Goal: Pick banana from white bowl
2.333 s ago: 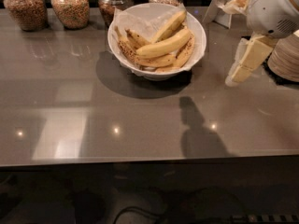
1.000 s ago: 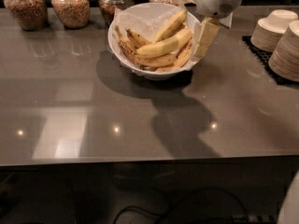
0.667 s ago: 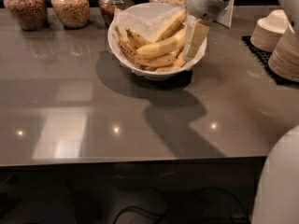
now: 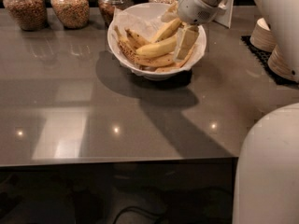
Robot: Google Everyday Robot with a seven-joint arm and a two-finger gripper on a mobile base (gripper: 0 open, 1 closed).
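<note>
scene: grey countertop [image 4: 93, 120], white bowl [image 4: 122, 56] near the back, row of glass jars [image 4: 70, 6] behind it, stacked small pale bowls [image 4: 275, 55] on a black mat [image 4: 254, 48] at right
bowl contents: crumpled white paper lining [image 4: 133, 20], several bananas piled inside
target: banana [image 4: 156, 47], the plump bright-yellow one, lying roughly crosswise in the middle of the pile, gentle curve, few specks
not target: thin brown-spotted bananas [image 4: 127, 48] on the left side of the bowl; slimmer yellow banana [image 4: 166, 29] angled steeply toward the back rim
gripper [image 4: 183, 52]: lowered into the right side of the bowl, at the target's right end; contact or just beside, cannot tell
claw state: spread open
step (judgement): final approach to grasp; banana not lifted yet
handling (judgement): light, soft under the peel, bruises if squeezed hard; peel smooth, a bit slippery; curved, so may roll or pivot in a pinch
grasp spot (judgement): across the thick mid-body, jaws square to its length; avoid the tapered tips
risk (judgement): neighbours touch the target, so one could get caught too or dragged up; paper may snag
</note>
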